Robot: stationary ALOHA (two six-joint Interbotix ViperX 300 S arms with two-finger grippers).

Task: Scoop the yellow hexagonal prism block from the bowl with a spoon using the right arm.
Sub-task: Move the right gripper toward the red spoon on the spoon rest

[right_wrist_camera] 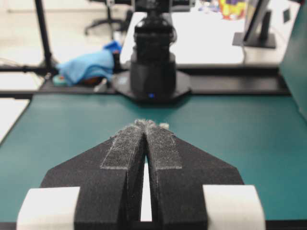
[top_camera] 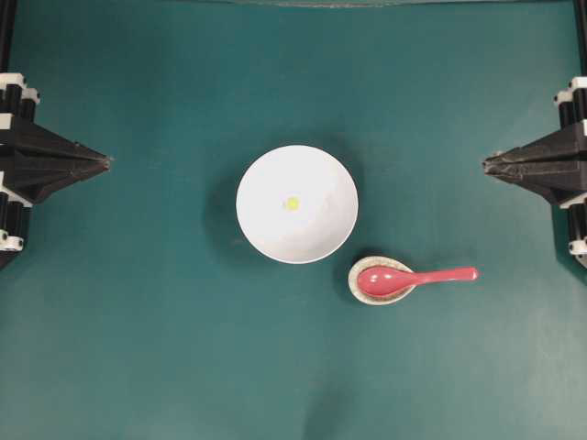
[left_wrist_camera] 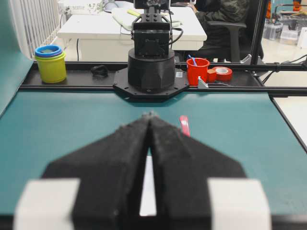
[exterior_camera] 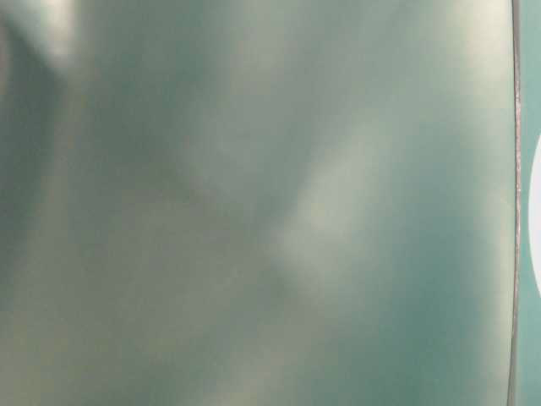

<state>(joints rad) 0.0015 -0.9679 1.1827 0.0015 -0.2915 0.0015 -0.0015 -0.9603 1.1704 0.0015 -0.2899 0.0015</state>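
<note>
1. Overhead view: a teal surface point(top_camera: 138, 348) carries a round white bowl point(top_camera: 266, 229) near its middle. The yellow hexagonal prism block point(top_camera: 292, 203) lies inside the bowl, about at the centre of its floor. Just beside the bowl, toward the lower right, sits a small speckled oval spoon rest point(top_camera: 353, 282). The pinkish-red spoon point(top_camera: 413, 277) lies with its scoop in the rest and its handle pointing right, out over the surface. The left claw point(top_camera: 106, 163) shows at the left edge and the right claw point(top_camera: 487, 165) at the right edge; each comes to a single point with its tips pressed together, holds nothing, and is well apart from the bowl and spoon.

2. Table-level view: the picture is a blurred grey-green wash. A thin dark vertical line runs near the right edge, with a pale rounded shape beyond it; what these are cannot be told.

3. Left wrist view: the left claw point(left_wrist_camera: 150, 116) fills the lower part, its two black fingers point(left_wrist_camera: 115, 158) meeting at the tips with nothing between them. Past the tips a short piece of the spoon point(left_wrist_camera: 184, 125) shows on the surface. Across the surface stands the black base of the other arm point(left_wrist_camera: 151, 67), with a yellow cup point(left_wrist_camera: 50, 64), a red cup point(left_wrist_camera: 197, 71) and a roll of red tape point(left_wrist_camera: 222, 73) along the far rail.

4. Right wrist view: the right claw point(right_wrist_camera: 146, 123) is likewise closed tip to tip, gripping nothing, fuzzy padding lining the fingers point(right_wrist_camera: 163, 148). The opposite arm's base point(right_wrist_camera: 153, 72) stands beyond, with a blue cloth point(right_wrist_camera: 88, 64) to its left.
</note>
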